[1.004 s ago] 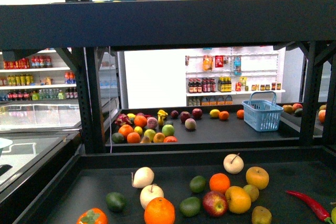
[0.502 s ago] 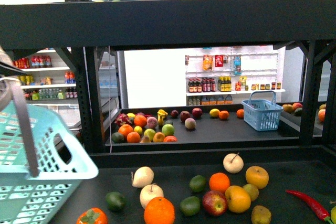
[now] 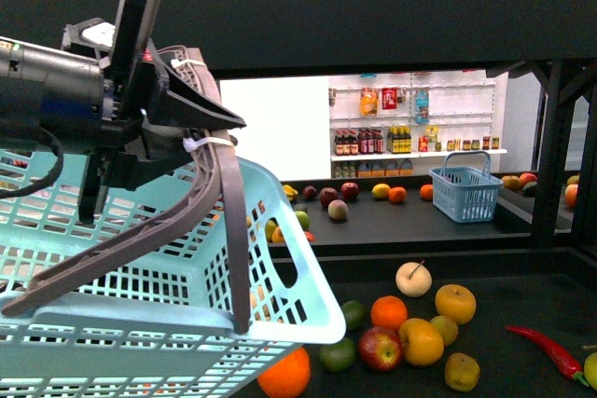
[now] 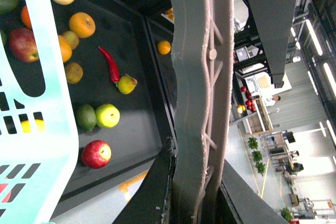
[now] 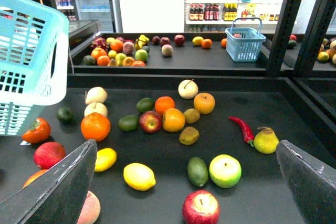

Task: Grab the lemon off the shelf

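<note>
The lemon (image 5: 139, 176), bright yellow and oval, lies on the dark tray of the shelf (image 5: 294, 129) among other fruit. A smaller yellow oval fruit (image 5: 105, 159) sits just beside it. My right gripper (image 5: 185, 145) hangs open above the tray, and the lemon is nearer its left finger (image 5: 58, 187). My left gripper (image 4: 194, 182) is shut on the grey basket handle (image 4: 197, 87). It holds the light blue basket (image 3: 140, 286) up at the left of the front view. The lemon is below the bottom edge of that view.
Around the lemon lie an avocado (image 5: 197, 170), a green apple (image 5: 224, 170), a red apple (image 5: 200, 208), an orange (image 5: 95, 126) and a red chili (image 5: 240, 127). A small blue basket (image 3: 466, 191) stands on the far stand. A black upper tier (image 3: 373, 30) and posts (image 3: 550, 165) frame the tray.
The left arm and the light blue basket have come from the left into the front view. They now cover its left half and hide the fruit there.
</note>
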`<state>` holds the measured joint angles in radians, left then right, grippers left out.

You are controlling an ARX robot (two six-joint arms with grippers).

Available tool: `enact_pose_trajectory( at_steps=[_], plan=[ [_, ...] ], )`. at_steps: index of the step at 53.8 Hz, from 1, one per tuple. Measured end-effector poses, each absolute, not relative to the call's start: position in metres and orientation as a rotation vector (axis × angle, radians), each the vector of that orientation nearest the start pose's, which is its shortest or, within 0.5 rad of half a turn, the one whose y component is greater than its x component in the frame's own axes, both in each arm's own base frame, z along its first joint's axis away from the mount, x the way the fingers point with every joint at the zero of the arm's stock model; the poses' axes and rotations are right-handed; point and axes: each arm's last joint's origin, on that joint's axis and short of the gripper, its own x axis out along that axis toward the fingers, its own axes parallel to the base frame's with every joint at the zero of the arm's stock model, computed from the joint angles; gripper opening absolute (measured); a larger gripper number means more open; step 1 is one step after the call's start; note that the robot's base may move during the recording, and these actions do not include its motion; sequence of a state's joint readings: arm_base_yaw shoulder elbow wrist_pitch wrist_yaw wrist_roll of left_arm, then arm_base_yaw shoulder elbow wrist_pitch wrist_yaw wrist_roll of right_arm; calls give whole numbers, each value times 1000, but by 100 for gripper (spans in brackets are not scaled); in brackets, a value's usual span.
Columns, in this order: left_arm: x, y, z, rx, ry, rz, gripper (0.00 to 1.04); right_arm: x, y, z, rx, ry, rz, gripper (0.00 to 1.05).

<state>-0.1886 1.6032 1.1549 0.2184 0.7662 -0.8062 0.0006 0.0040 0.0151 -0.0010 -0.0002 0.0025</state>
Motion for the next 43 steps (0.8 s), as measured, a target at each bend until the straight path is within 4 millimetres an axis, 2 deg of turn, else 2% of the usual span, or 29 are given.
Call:
enact_pose_trajectory(
  at_steps=[11,29,31,34,36,39,43],
  plan=[
    [348,-111,285,-791,630,-861,12,97,0,168,2,-10,1,102],
    [344,-139,269,-797,661,-896,12,97,0,168,2,-10,0,102],
    [343,-140,269,-795,655,-903,12,98,0,166,-13,58,-108,102],
    [343,-140,269,-793,652,-907,12,102,-1,160,-52,188,-289,102],
    [343,-141,270,-792,651,-909,12,107,-4,158,-50,252,-339,102],
    [343,-141,269,-794,652,-905,12,117,-11,158,8,331,-339,102],
    [342,-141,269,-793,654,-908,12,145,-28,166,104,386,-333,102]
  ],
)
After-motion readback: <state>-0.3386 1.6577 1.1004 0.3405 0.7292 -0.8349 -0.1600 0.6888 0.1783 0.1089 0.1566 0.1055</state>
